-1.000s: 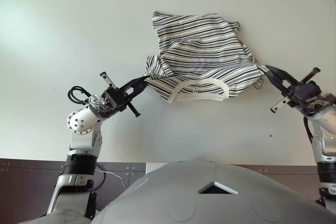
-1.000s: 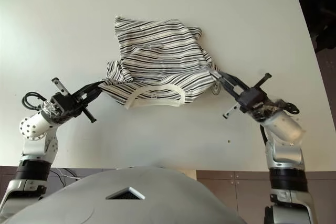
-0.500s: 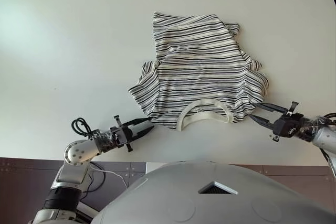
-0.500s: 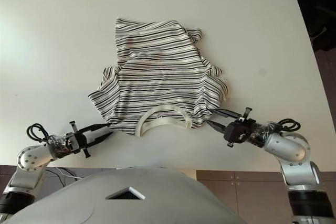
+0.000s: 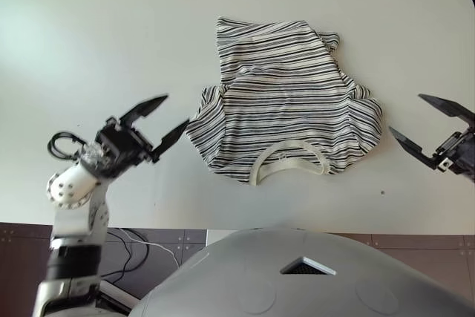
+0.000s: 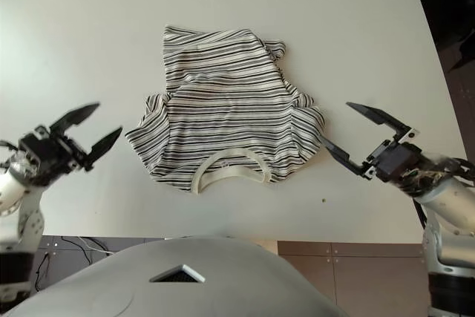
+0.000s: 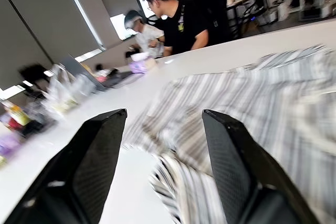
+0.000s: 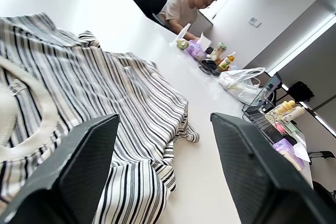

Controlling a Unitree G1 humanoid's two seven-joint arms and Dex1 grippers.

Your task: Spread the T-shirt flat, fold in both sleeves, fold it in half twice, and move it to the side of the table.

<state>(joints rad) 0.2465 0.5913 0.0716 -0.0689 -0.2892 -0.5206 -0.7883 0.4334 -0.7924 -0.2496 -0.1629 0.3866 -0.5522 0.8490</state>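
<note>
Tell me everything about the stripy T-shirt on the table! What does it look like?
The T-shirt is soft-looking cloth with thin black and white stripes and a plain white collar. It lies on the white table, collar toward the robot, mostly spread but rumpled, sleeves bunched at both sides. Only the table touches it; the open left gripper and right gripper flank it, holding nothing.

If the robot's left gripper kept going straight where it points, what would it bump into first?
Nothing close by: the left gripper, jaws open, points level, out over the striped T-shirt and across the table.
</note>
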